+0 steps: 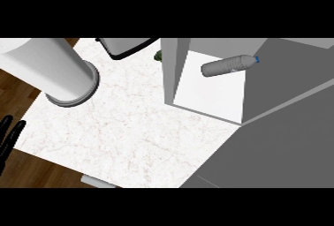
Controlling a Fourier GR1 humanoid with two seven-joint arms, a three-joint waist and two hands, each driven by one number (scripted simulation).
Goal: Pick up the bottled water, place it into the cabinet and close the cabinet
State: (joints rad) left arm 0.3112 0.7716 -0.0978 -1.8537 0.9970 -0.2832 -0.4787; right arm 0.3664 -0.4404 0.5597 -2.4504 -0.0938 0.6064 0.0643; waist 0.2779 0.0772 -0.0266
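Left hand [8, 134], fingers straight and holding nothing, rests at the left edge; bottled water [228, 66] lies inside the cabinet [168, 66], so close it squarely.

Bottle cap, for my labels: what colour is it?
The cap is blue, clearest in the head view.

A kitchen; marble counter [130, 132], open grey cabinet [215, 99]

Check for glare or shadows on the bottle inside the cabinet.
Head view: the bottled water shows no glare and casts no visible shadow on the cabinet floor; in the same view, the marble counter is evenly lit.
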